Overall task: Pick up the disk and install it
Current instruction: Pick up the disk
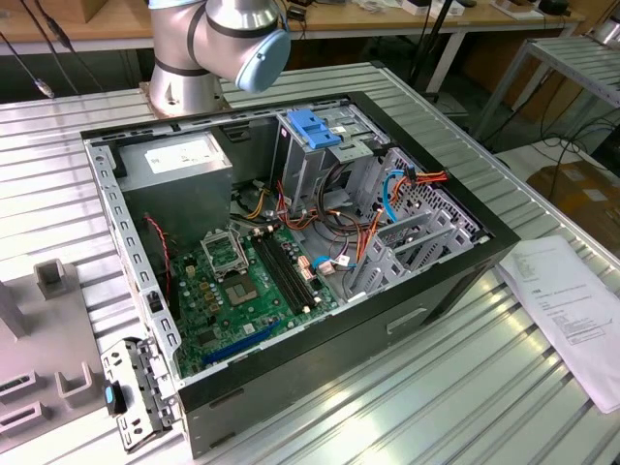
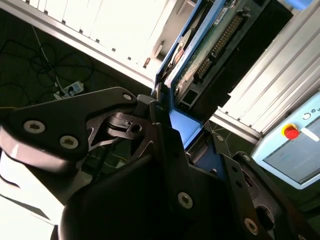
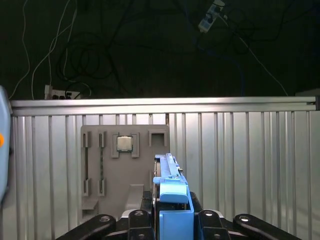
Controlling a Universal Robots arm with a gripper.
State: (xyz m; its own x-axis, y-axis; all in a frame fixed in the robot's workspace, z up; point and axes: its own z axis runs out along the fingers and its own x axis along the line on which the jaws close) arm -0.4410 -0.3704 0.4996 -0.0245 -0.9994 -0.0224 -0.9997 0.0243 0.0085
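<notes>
The disk (image 2: pixel 212 42) is held edge-on between the black fingers of my gripper (image 2: pixel 172 127), which is shut on it. In the second wrist view its green circuit-board underside and blue side rail (image 2: pixel 181 125) face the camera. In the first wrist view the disk (image 3: pixel 170 175) stands up from the gripper (image 3: pixel 173 220) as a thin metal slab with a blue rail, above a ribbed metal table (image 3: pixel 250 165). The open computer case (image 1: pixel 291 252) lies on its side in the exterior view, with a metal drive cage (image 1: pixel 320 160) topped by a blue latch (image 1: pixel 315 126).
A grey parts holder (image 3: pixel 125 160) with a square chip (image 3: pixel 124 143) lies on the table below the gripper. In the exterior view the arm's base (image 1: pixel 208 48) stands behind the case. A grey power-supply box (image 1: pixel 179 160), a motherboard (image 1: pixel 257 286), loose cables (image 1: pixel 387 194) and a paper sheet (image 1: pixel 572 310) are present.
</notes>
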